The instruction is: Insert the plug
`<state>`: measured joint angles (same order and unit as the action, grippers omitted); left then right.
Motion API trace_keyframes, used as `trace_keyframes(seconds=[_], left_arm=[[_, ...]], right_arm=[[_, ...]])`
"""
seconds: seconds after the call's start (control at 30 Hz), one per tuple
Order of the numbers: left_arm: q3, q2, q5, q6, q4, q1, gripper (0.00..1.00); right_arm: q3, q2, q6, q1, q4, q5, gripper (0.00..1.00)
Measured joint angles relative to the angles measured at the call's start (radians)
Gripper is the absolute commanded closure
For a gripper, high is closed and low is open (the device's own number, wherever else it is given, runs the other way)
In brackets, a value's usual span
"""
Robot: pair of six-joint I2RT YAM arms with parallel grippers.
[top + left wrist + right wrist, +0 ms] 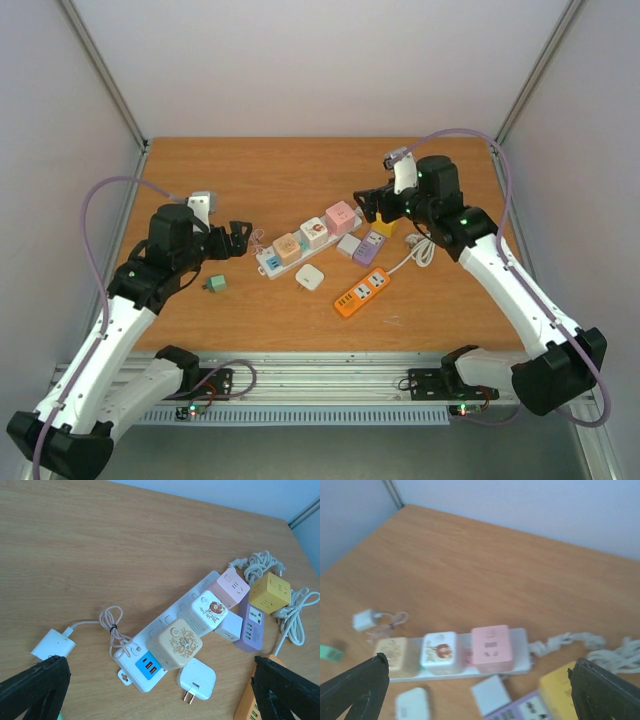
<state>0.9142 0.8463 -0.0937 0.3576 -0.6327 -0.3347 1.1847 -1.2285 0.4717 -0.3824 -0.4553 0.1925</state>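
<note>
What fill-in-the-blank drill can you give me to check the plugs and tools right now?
The long white power strip carries ___ cube adapters. The small green plug lies beside the ___ arm. The left tool and right tool both stand ___, holding nothing.
Missing words: three; left; open.

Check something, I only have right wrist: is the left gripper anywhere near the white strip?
Observer: Yes, the left gripper hangs open and empty near the left end of the white strip.
Operator: Any strip outside my frame?
Observer: An orange strip lies on the near side of the purple one.
Operator: White plug at my bottom edge, prongs?
Observer: The white plug lies flat, two prongs pointing away from the white strip.
</note>
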Motion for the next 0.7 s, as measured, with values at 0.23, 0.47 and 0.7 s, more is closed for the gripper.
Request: trace_keyframes(seconds=[0.23,0.47,0.7], left_arm=[[0.000,-0.021,0.018,0.000,0.000,0.003,0.01],[0.000,-0.022,0.020,-0.003,0.000,0.005,0.00],[0.000,-0.022,0.020,-0.005,0.000,0.010,0.01]], right_arm=[[-0.100,-0.093,-0.188,-0.110,0.032,-0.012,0.02],[-0.175,-0.216,-0.264,-0.265,0.009,-0.171,0.25],[-0.063,-0.430,-0.270,-0.280,-0.049,-0.296,0.36]])
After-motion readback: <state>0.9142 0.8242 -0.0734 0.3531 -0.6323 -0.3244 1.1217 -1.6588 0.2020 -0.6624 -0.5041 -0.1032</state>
